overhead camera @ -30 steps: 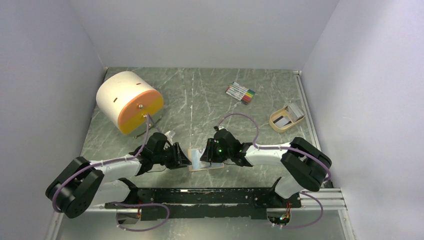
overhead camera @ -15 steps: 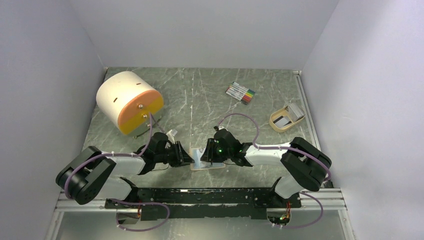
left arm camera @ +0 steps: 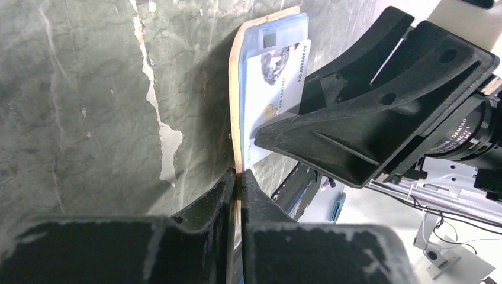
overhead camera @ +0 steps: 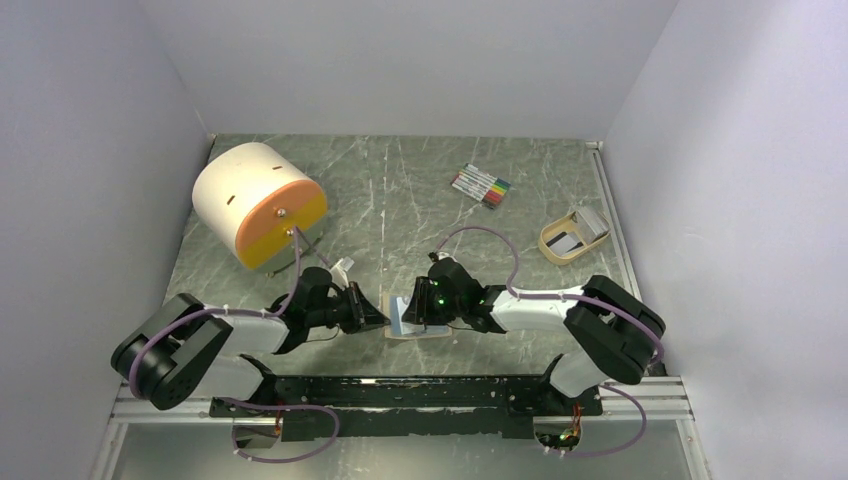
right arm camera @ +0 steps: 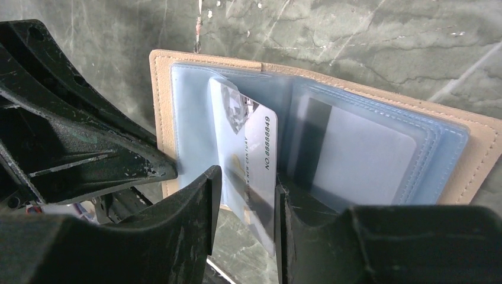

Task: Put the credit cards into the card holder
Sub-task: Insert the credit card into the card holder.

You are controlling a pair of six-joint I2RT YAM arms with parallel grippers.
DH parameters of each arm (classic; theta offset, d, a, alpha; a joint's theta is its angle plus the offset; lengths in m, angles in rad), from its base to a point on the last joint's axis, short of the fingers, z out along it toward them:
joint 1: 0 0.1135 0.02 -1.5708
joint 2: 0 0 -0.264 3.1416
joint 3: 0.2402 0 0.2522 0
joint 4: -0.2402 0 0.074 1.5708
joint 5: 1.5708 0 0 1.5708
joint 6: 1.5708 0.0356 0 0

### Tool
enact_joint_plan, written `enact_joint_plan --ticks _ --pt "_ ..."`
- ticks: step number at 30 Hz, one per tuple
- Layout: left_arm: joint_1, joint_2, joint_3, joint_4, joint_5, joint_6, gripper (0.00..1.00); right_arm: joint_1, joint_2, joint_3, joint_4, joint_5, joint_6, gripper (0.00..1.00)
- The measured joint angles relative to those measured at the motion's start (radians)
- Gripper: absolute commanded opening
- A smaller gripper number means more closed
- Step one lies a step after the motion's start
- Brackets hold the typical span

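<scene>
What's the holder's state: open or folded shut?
Open: the holder is spread, its clear blue sleeves showing, with a card tucked part-way under one.

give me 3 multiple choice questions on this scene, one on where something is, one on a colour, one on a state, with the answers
1. Where is the white plastic credit card with a printed number?
A. lying loose, untouched
B. between the right gripper's fingers, its far end among the clear blue sleeves of the open tan leather-look card holder
C. out of sight

2. What colour is the flat end face of the big white drum?
A. green
B. orange
C. black

3. The left gripper is
A. shut on the card holder's tan edge
B. wide open
C. half open around nothing

Answers: 1 B, the right wrist view shows it there; 2 B, the top view shows the orange face; 3 A, its fingers meet on the tan edge.
</scene>
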Motion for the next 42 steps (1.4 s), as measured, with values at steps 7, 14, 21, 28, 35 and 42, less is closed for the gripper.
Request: enact_joint_plan --ticks 7,14,21,28,35,42 --pt "0.000 0.031 0.000 0.023 0.007 -0.004 0.09 0.000 -0.046 0.022 -0.103 0.046 -0.026 0.44" --pt "0.000 0.046 -0.003 0.029 0.008 -0.005 0.09 0.000 -0.059 0.056 -0.188 0.079 -0.055 0.45" --pt "0.000 0.058 -0.003 0.031 0.013 -0.005 0.09 0.000 -0.071 0.068 -0.233 0.097 -0.077 0.45" --pt "0.000 0.064 -0.003 0.036 0.015 -0.005 0.09 0.000 -0.045 0.068 -0.183 0.078 -0.077 0.44" --pt "0.000 0.064 -0.003 0.036 0.016 -0.006 0.09 0.005 -0.029 0.056 -0.134 0.046 -0.073 0.42" --pt "0.000 0.042 -0.003 0.029 0.017 -0.005 0.09 0.021 -0.012 0.047 -0.101 0.017 -0.058 0.39"
